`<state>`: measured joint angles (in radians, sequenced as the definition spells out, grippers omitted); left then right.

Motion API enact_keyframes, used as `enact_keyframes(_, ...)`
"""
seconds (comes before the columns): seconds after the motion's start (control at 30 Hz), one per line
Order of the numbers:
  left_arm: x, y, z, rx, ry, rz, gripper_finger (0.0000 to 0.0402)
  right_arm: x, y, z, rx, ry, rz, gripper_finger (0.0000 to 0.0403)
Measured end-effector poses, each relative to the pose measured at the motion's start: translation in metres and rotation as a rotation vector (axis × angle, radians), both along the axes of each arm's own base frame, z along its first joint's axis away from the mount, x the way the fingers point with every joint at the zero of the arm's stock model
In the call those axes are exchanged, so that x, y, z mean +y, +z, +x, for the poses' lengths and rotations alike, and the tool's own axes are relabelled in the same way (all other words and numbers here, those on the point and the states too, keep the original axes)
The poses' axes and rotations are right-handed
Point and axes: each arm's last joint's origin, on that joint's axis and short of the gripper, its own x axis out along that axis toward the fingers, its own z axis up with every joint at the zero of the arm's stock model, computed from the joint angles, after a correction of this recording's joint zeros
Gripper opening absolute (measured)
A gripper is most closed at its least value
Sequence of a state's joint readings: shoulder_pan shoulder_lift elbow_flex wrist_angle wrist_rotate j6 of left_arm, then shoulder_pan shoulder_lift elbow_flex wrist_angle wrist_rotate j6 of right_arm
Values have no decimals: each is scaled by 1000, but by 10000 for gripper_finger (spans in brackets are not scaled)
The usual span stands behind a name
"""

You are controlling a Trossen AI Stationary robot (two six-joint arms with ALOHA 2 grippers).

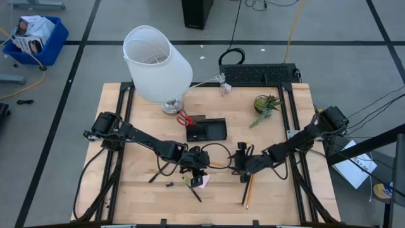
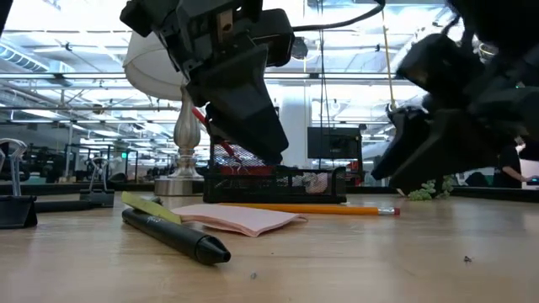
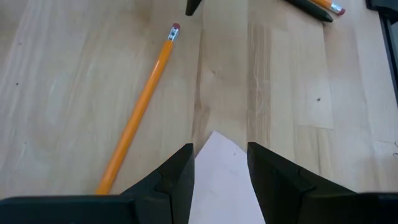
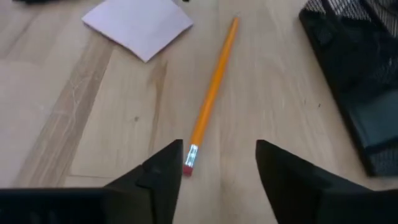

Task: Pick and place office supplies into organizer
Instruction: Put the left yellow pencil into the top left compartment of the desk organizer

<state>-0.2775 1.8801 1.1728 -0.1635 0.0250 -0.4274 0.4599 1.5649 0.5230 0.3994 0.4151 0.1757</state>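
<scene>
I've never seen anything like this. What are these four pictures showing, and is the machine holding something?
It is a robot with two dark arms at a wooden table. One camera looks down from above, one sits at table height, and one rides on each wrist.

On the table lie a black organizer, a lamp, a small plant, a pink note pad, an orange pencil and pens.

The left claw hangs over the pad with its fingers either side of one corner; a real grip cannot be confirmed. The right claw is open and empty, with the pencil's eraser end lying between its fingers.
</scene>
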Motion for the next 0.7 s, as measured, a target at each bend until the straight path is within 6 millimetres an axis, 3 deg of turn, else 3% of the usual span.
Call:
enact_keyframes(0.23, 1, 0, 0, -3, 0, 2, 152, -2, -18, -18, -108, 10, 121, 217)
enact_keyframes(0.5, 2, 1, 1, -10, 5, -2, 152, 11, -42, 4, -63, -11, 92, 202)
enact_keyframes(0.7, 0, 1, 1, -10, 2, -4, 152, 12, -57, 7, -38, -73, 118, 194)
